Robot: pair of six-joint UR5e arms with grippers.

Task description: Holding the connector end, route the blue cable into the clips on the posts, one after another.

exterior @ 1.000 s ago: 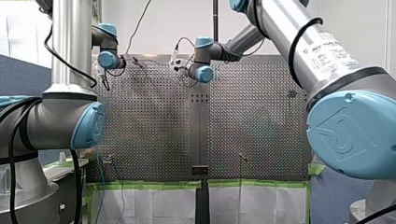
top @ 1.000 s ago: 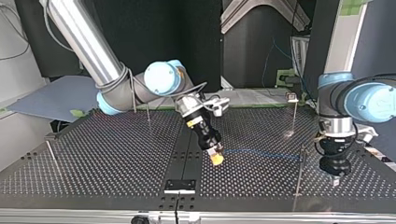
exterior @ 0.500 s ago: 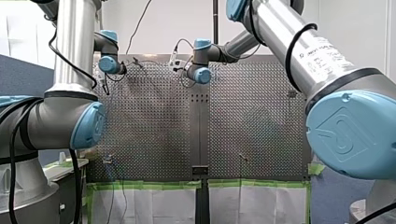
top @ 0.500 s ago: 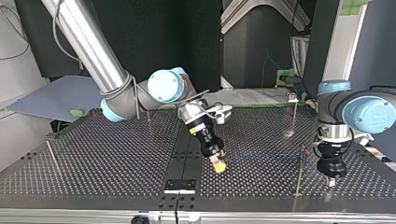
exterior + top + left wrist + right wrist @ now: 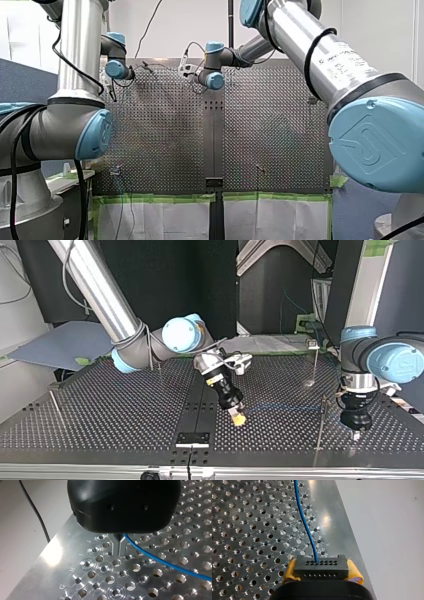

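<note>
The black connector [image 5: 321,573] sits between the yellow pads [image 5: 354,572] of my right gripper [image 5: 321,563], which is shut on it. The blue cable [image 5: 305,527] leaves the connector and runs away over the perforated table. In the top view my right gripper [image 5: 239,417] hangs tilted low over the table's middle, and the cable [image 5: 285,407] stretches from it to a thin post [image 5: 320,426] at the right. My left gripper [image 5: 356,433] stands just beyond that post. Its metal fingers [image 5: 120,547] are shut, and the cable [image 5: 160,560] passes close beside them.
Further thin posts stand at the back right [image 5: 316,365], the back middle-left [image 5: 159,365] and the far left [image 5: 54,407] of the perforated table [image 5: 100,410]. A black bracket [image 5: 192,438] sits at its near edge. A thin black wire [image 5: 35,510] lies off the table's edge.
In the top view my right gripper has carried the connector a little rightward and toward the near edge. My left gripper shifted slightly and then held still.
</note>
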